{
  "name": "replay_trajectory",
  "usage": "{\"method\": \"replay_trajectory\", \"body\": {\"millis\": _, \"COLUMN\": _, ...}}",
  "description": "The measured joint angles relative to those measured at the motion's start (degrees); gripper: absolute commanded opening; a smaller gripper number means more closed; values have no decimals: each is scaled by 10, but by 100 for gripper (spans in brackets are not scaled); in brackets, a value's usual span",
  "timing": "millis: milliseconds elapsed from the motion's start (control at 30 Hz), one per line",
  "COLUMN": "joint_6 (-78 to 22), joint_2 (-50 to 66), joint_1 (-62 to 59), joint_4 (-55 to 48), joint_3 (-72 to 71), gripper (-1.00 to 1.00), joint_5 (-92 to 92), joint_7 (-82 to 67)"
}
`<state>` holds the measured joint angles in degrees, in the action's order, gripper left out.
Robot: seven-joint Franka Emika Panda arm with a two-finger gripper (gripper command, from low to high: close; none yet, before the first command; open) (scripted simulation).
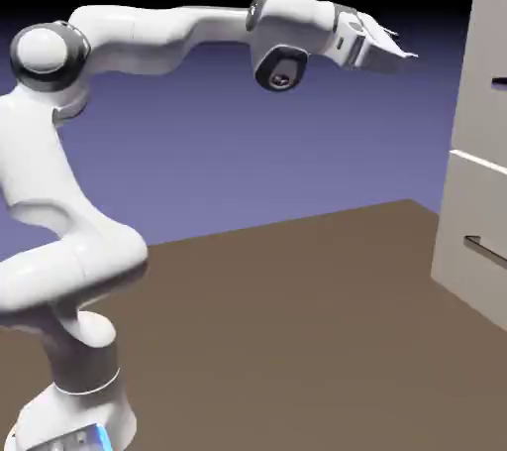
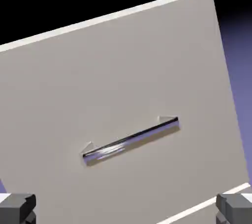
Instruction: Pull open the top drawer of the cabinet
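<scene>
The cabinet (image 1: 465, 203) stands by the table's (image 1: 248, 340) far right edge, its 2 drawers closed. The top drawer (image 2: 123, 85) has 1 bar handle (image 2: 130, 138). The gripper (image 1: 414, 56)'s 2 fingers are apart, short of it. Approach seems in hand; next, advance and align. No readable writing.

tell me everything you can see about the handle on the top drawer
The handle is a slim, straight bar, shiny as if polished metal, with bright glints along it and a darker upper edge. A short bracket near each end joins it to the flat, pale drawer front, and it casts a thin brownish shadow just below. In the hand view it slants, its right end higher. The exterior view shows only part of it, at the picture's edge. Nothing grips it; the fingers stand apart, short of it.
</scene>
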<state>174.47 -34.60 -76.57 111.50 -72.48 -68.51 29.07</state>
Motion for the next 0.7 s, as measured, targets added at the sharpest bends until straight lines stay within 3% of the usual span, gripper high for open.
{"method": "replay_trajectory", "body": {"millis": 700, "joint_6": 3, "joint_2": -11, "joint_1": -436, "joint_4": -279, "joint_3": -409, "gripper": 0, "joint_5": -387, "joint_7": -76}}
